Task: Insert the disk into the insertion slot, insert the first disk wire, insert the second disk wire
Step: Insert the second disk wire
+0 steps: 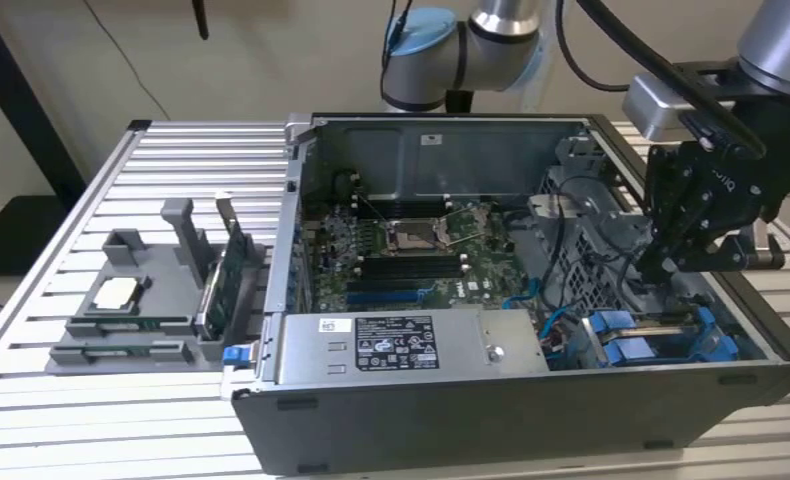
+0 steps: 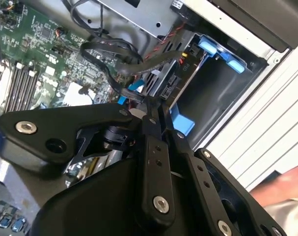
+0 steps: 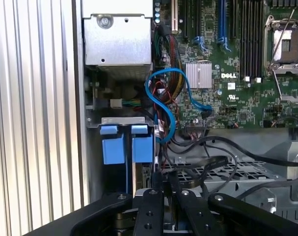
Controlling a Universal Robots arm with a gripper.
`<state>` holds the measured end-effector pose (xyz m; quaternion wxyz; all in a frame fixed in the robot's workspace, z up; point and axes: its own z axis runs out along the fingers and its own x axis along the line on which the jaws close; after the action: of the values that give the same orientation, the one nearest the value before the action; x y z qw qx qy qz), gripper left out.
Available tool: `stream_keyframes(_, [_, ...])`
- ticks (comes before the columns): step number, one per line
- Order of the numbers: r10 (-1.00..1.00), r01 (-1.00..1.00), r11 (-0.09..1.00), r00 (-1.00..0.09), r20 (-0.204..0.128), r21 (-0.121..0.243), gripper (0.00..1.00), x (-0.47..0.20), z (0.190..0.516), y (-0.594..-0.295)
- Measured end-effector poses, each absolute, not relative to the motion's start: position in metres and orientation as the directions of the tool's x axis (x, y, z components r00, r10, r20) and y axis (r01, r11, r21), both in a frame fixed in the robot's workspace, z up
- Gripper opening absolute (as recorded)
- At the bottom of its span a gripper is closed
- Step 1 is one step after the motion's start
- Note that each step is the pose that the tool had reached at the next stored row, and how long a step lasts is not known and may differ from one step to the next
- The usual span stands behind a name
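My gripper (image 1: 655,270) hangs inside the open computer case, just above the insertion slot (image 1: 662,340) at the case's front corner on the exterior view's right. Both wrist views show the black fingers pressed together, so the gripper (image 3: 161,179) (image 2: 156,105) is shut on the end of a black disk wire (image 3: 207,162) (image 2: 112,69) that loops away over the metal cage. Two blue tabs (image 3: 126,147) sit side by side at the mouth of the slot (image 3: 121,120). The slot's dark bay (image 2: 212,93) lies right beside the fingertips. The disk's silver face is hidden.
A grey labelled power supply box (image 1: 395,345) fills the case's front. The green board (image 1: 409,250) (image 3: 237,83) lies behind it, with a blue cable (image 3: 163,93) looping nearby. A grey fixture holding parts (image 1: 142,300) stands on the slatted table (image 1: 102,400) at the exterior view's left.
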<state>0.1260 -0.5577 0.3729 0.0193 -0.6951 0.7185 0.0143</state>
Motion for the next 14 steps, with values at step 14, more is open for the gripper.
stream_keyframes(14, [-0.998, -0.999, 0.033, -0.033, -0.047, -0.006, 0.16, 0.1365, 0.3636, -0.5577])
